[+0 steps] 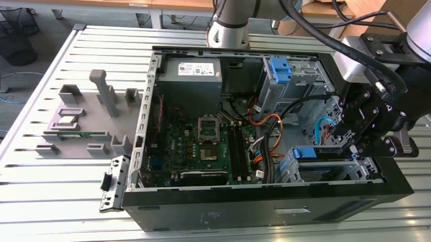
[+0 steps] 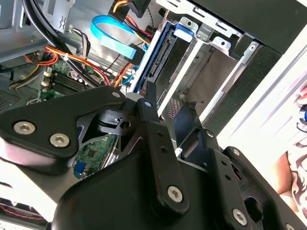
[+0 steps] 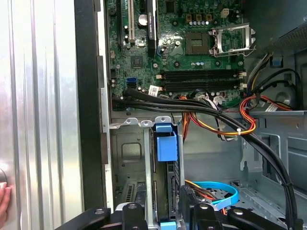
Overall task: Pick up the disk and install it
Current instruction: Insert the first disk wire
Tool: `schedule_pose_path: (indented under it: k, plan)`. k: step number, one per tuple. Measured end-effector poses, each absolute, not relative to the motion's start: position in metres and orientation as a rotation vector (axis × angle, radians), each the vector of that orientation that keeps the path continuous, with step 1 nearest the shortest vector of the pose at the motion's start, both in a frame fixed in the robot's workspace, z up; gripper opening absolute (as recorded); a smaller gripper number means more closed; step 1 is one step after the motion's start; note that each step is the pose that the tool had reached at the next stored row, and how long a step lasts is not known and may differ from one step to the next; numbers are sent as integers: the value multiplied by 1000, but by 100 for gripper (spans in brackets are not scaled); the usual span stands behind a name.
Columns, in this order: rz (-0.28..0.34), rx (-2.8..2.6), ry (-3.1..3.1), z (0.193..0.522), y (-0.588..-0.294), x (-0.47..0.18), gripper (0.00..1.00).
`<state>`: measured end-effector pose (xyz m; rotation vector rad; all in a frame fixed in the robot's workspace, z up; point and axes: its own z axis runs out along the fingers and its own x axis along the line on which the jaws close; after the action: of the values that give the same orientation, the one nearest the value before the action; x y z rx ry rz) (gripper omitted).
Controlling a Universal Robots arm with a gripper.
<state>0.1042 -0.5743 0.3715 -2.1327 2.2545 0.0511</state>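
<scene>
The disk (image 3: 168,189) stands edge-on in the lower drive bay of the open computer case (image 1: 269,214), clipped in its blue bracket (image 3: 166,143). In the second wrist view the disk (image 2: 160,55) shows its connector end and blue edge inside the metal bay. The exterior view has the bracket's blue top (image 1: 313,153) at the case's front right corner. My gripper (image 1: 357,148) hangs right over that bay's outer end. In both wrist views my gripper (image 3: 165,211) (image 2: 172,108) is open, its fingers (image 3: 139,213) standing apart on either side of the disk's end.
A second blue bracket (image 1: 279,68) sits in the upper drive cage. Black, orange and blue cables (image 3: 216,124) run beside the bay over the motherboard (image 1: 202,141). A grey fixture with parts (image 1: 88,116) stands on the slatted table. A person's hand (image 3: 3,201) rests at the table's edge.
</scene>
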Motion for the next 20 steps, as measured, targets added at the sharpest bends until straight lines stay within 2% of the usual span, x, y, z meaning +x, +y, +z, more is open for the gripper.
schedule_pose_path:
  k: [20]
  plan:
    - [52,-2132,2254,376,-574,104,42]
